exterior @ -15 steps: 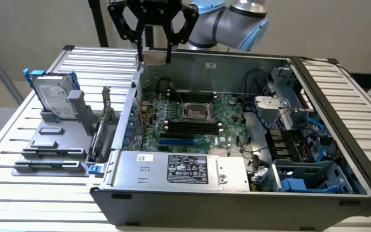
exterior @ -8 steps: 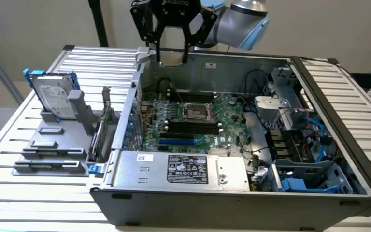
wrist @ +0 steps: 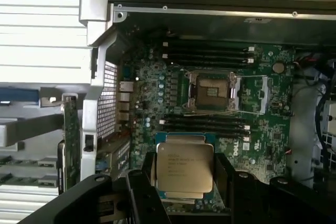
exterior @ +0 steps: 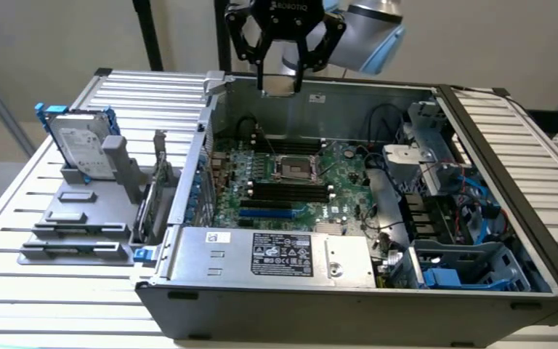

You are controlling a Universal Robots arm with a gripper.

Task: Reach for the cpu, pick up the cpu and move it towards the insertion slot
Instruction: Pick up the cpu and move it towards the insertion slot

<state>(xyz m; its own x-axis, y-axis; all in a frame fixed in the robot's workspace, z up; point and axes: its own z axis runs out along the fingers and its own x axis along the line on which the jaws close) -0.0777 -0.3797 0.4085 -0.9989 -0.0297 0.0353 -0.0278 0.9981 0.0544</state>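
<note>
Fingers [wrist: 142, 192] pinch the cpu [wrist: 185, 167] by its edges, holding it level in the gripper [exterior: 281, 83] above the rear wall of the open computer case [exterior: 357, 305]. Below, the insertion slot [exterior: 296, 169] sits on the green motherboard [exterior: 342, 182], well apart from the chip.

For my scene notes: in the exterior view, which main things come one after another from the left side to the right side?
Hard drive → gripper holding the cpu → insertion slot → blue drive cage.
</note>
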